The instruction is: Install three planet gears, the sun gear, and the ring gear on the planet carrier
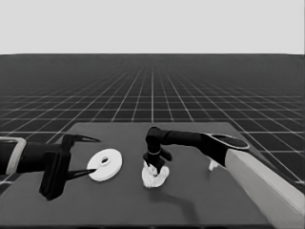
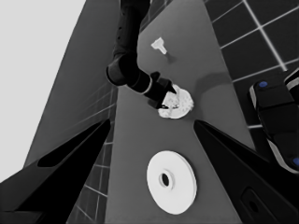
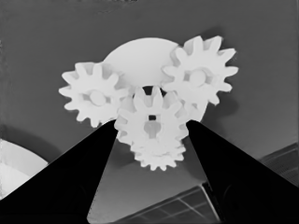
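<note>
Right wrist view — smaller round part [image 3: 135, 58] at desk [image 1: 190, 200] centre, three planet gears [image 3: 96, 98] seated on it, a fourth gear [image 3: 152, 123] in the middle between the right gripper [image 3: 152, 140] fingers, apparently grasped. Risk: teeth riding on a neighbour's teeth would leave this gear perched crooked. Right arm reaches in from the right, wrist pointing down. Larger round part [image 1: 105, 165] lies apart, by the parked left gripper [image 1: 90, 155], spread wide. Thin white piece [image 1: 213, 165] beyond.

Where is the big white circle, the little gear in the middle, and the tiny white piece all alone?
larger round part [image 1: 106, 165], head view, flat top face.
middle gear [image 3: 152, 122], right wrist view, toothed face beside its hole.
thin white piece [image 2: 160, 45], left wrist view, its middle.
</note>
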